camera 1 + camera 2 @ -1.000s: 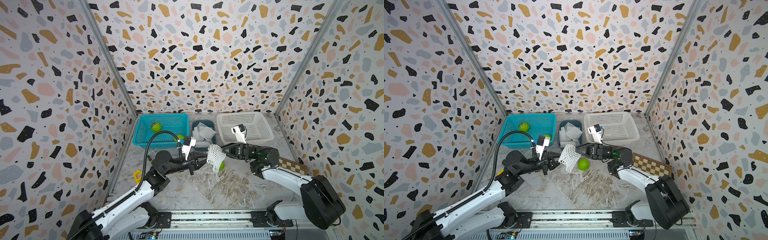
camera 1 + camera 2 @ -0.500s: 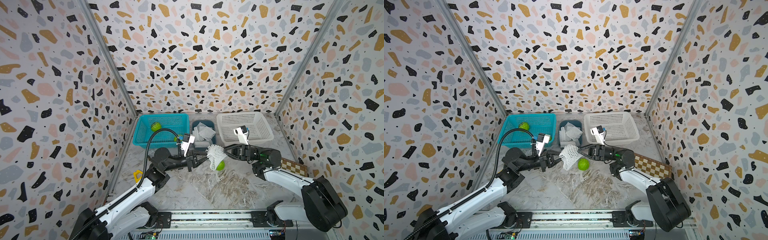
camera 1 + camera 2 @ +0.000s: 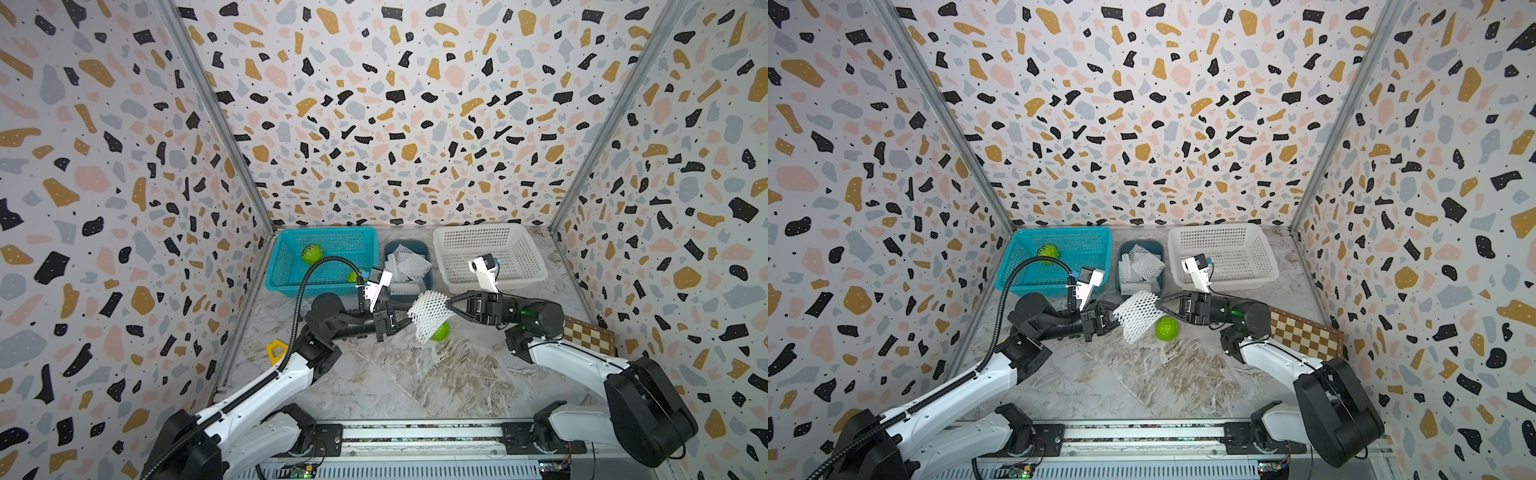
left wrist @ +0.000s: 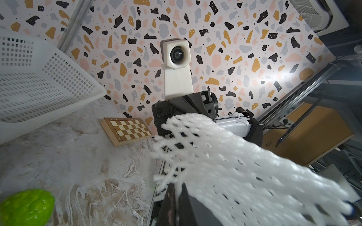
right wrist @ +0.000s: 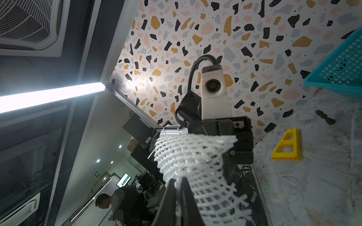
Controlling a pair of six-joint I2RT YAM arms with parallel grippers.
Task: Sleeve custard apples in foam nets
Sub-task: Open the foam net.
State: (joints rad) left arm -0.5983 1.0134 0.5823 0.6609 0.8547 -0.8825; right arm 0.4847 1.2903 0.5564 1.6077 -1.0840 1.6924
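Because left gripper (image 3: pixel 409 316) and right gripper (image 3: pixel 447 305) each clamp opposite edge of one foam net (image 3: pixel 428 313), I hold it spread in air just in front of net bin (image 3: pixel 424 249). Both claws pinched narrow on mesh. Custard apple (image 3: pixel 1167 328) waits on table (image 3: pixel 415 374), also before bin; net mouth, I judge, must open first.

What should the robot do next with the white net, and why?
Probably spread the left end effector and right end effector slightly apart to stretch the foam net open: each pinches an opposite edge, and a bare custard apple lies nearby.
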